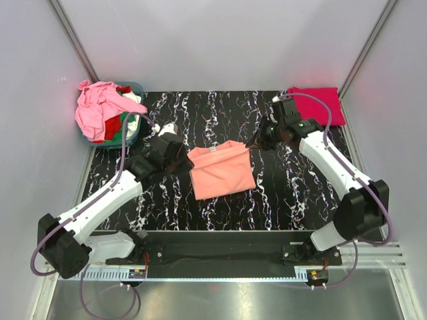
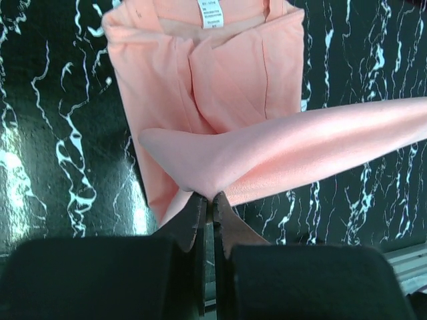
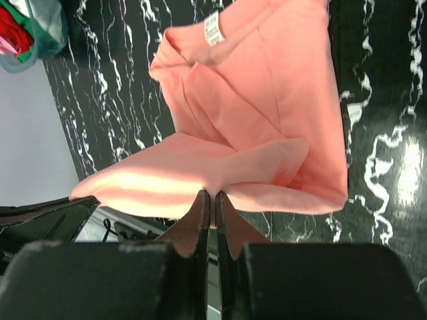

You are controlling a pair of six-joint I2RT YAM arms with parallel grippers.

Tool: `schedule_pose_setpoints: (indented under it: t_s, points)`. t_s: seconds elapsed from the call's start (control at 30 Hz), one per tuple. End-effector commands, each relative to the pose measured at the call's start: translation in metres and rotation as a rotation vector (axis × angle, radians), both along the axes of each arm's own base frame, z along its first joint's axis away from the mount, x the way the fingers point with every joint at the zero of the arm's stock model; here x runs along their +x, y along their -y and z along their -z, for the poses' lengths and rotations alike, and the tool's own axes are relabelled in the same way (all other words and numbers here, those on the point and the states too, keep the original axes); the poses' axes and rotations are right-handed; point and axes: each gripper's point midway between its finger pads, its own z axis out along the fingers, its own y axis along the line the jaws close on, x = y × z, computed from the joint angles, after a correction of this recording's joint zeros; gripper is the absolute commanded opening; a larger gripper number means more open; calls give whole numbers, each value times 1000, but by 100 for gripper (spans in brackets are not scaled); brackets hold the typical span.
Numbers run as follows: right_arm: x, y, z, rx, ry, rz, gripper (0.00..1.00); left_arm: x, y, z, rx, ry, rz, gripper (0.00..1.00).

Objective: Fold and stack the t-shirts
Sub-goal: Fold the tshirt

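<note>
A salmon-orange t-shirt [image 1: 221, 172] lies partly folded in the middle of the black marbled table, its collar label toward the back. My left gripper [image 1: 187, 160] is shut on the shirt's left edge; the left wrist view shows the pinched cloth [image 2: 280, 157] at my closed left gripper [image 2: 210, 198]. My right gripper [image 1: 253, 142] is shut on the shirt's right edge, and it also shows in the right wrist view [image 3: 212, 195]. A lifted fold [image 3: 167, 183] stretches between both grippers above the flat part. A folded crimson-pink t-shirt [image 1: 319, 105] lies at the back right.
A small teal tub [image 1: 133, 133] at the back left holds a heap of light pink [image 1: 97, 110], red, green and white shirts. Grey walls enclose the table on three sides. The arm bases and a metal rail [image 1: 220, 267] run along the near edge.
</note>
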Motion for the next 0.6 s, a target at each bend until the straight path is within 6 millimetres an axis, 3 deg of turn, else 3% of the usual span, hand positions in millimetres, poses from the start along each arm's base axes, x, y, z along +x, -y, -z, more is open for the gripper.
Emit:
schedule_pose_setpoints:
  t_s: [0.0,0.07,0.1,0.13,0.17,0.2,0.23,0.27,0.3,0.33,0.37,0.4,0.47,0.5,0.53,0.57]
  points:
    - [37,9,-13,-41,94,42,0,23,0,-16,-6,39,25,2]
    - [56,7,-5,-49,82,47,0,37,-6,-16,-10,33,13,3]
    - [64,5,-1,-51,77,46,0,45,-7,-3,6,0,6,6]
    - [79,0,-14,-35,108,40,0,55,-10,1,7,-5,-1,9]
    - [96,-3,9,-45,65,36,8,71,-17,17,3,-60,-20,16]
    - [108,-9,13,-31,59,21,44,83,-20,25,-2,-83,-18,43]
    - [138,-18,21,-31,57,9,59,97,-24,33,-13,-109,-19,58]
    - [154,-24,24,-19,55,-3,68,124,-34,19,-64,-110,-41,71]
    - [168,-30,25,16,44,-30,74,140,-36,50,-68,-206,-45,81]
    - [192,-39,27,22,29,-46,79,148,-40,54,-72,-249,-36,88]
    - [201,-44,23,29,32,-57,80,172,-42,33,-86,-213,-35,90]
    - [206,-50,14,54,48,-78,82,178,-44,43,-56,-244,-40,91]
    - [215,-54,-20,91,133,-82,88,185,-46,25,-49,-217,-51,94]
    - [212,-53,-9,83,101,-83,89,186,-46,19,-57,-205,-65,94]
    - [212,-55,-43,109,191,-91,89,189,-46,11,-70,-173,-70,95]
    - [210,-52,-46,115,204,-88,90,184,-46,6,-82,-157,-71,95]
